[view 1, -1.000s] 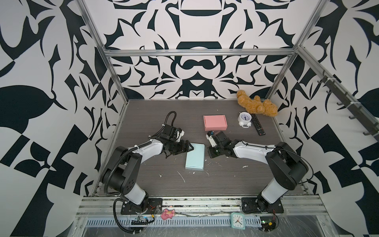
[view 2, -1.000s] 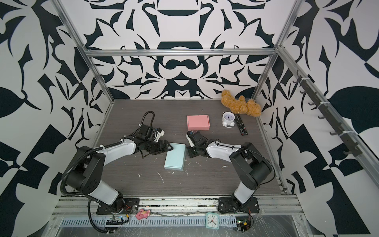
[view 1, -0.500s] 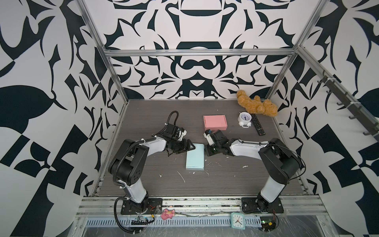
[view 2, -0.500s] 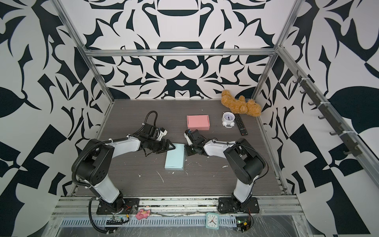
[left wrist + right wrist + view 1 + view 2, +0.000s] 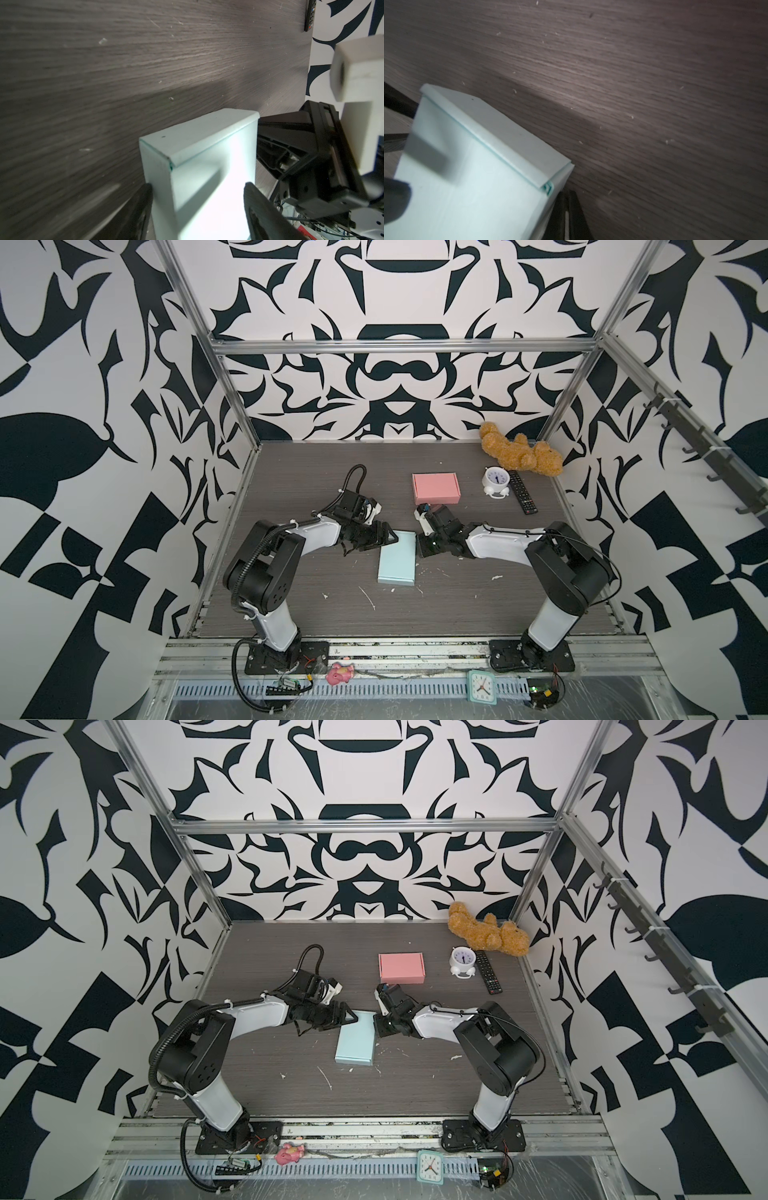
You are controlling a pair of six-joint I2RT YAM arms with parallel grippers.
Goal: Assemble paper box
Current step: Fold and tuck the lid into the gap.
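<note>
Left wrist view: the blue paper box (image 5: 199,133), flat on the table (image 5: 124,62), is straddled at one corner by the parted jaws of the left pincer (image 5: 197,186) (clamped or not cannot be told) and should be squeezed gently while braced by the right pincer (image 5: 265,128), its jaws together.

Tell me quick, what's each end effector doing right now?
Left end effector: open, straddling a corner of the light blue paper box; grip unclear.
Right end effector: closed, at that box's edge, holding nothing visible.
</note>
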